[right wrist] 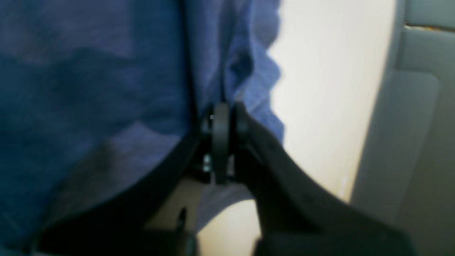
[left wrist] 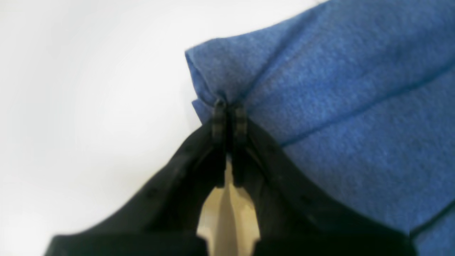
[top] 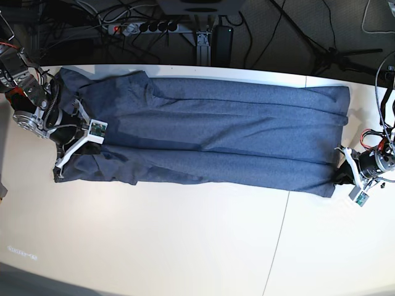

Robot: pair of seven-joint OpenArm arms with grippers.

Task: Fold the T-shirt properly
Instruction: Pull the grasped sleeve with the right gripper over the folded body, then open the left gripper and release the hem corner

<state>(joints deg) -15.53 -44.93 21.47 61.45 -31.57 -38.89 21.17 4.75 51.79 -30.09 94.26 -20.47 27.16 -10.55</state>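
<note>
Across the middle of the pale worktop (top: 185,246), spread as a long band from one side to the other: the T-shirt (top: 216,132), blue-grey, plain side up, with its long edges already turned in.

At the band's end on the base view's right, clenched on a bunched corner of cloth: the left end effector (left wrist: 229,106), jaws pressed together with folds radiating away from the pinch. At the opposite end, likewise clamped on a gathered hem edge: the right end effector (right wrist: 222,117), fabric rippling just beside the tips.

Risks, as judged from here:
- Thin pinches at both corners, so a slip out of either grip likely under a sharp pull, with one end dropping and the fold going askew.
- Uneven lift or speed between the two arms, dragging the turned-in long edges open again.
- Loose sleeve cloth near the right arm, prone to catching or bunching under the next layer.

Room for moving:
- Far long edge of the shirt close to the worktop's back rim, with cables and a power strip (top: 139,27) beyond; little margin that way.
- Broad bare surface on the near side, free for carrying one end over.
- Both ends near the worktop's side rims, hence scant space outward.
</note>
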